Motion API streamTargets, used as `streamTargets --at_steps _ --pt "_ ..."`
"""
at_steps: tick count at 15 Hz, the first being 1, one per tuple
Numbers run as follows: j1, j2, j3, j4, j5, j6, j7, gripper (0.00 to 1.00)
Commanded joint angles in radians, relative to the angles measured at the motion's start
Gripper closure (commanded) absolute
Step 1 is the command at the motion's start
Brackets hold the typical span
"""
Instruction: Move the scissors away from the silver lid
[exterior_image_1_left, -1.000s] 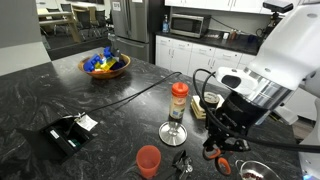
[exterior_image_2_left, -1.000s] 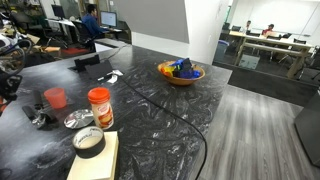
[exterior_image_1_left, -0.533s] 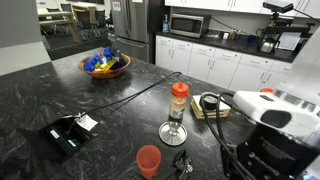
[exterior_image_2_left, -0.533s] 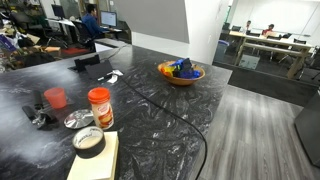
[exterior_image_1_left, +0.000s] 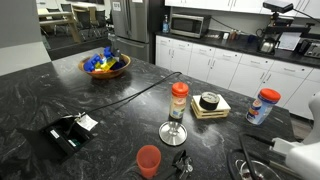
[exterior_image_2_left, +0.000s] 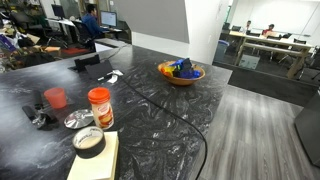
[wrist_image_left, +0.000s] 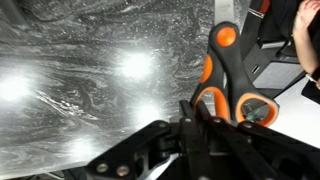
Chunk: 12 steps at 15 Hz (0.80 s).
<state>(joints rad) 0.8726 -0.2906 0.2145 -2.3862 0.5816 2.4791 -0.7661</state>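
In the wrist view my gripper (wrist_image_left: 197, 122) is shut on the scissors (wrist_image_left: 232, 80). Their orange-red handles stick out past the black fingers, and the blades point away from them, in plain view. The scissors hang above dark marbled countertop. The silver lid (exterior_image_1_left: 172, 132) with its upright knob lies on the counter beside the orange-capped jar (exterior_image_1_left: 179, 100), and it also shows in an exterior view (exterior_image_2_left: 78, 119). Only a white part of my arm (exterior_image_1_left: 292, 156) shows, at the bottom right edge. The gripper and scissors are out of view in both exterior views.
A red cup (exterior_image_1_left: 148, 160) and a small dark clump (exterior_image_1_left: 182, 162) sit near the lid. A tape roll on a wooden board (exterior_image_1_left: 210, 102), a red-lidded canister (exterior_image_1_left: 265, 105), a wooden bowl (exterior_image_1_left: 105, 65), a black device (exterior_image_1_left: 68, 133) and a long cable (exterior_image_1_left: 130, 95) are on the counter.
My arm has swung away from the spot beside the lid to the bottom right edge of the exterior view, taking the scissors with it. The lid has not moved.
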Motion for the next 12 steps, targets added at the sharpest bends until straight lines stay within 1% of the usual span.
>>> streamTargets --at_steps 1,3,6,9,12 --pt "0.036 0.035 -0.001 0.019 0.103 0.004 -0.098 0.98" --pt "0.038 0.065 0.014 0.011 0.144 0.012 -0.099 0.98" --pt "0.021 0.122 0.041 -0.005 0.179 0.04 -0.082 0.98" --pt "-0.002 0.178 0.068 -0.028 0.152 0.113 -0.049 0.98" --pt "-0.021 0.208 0.089 -0.043 0.137 0.164 -0.021 0.98"
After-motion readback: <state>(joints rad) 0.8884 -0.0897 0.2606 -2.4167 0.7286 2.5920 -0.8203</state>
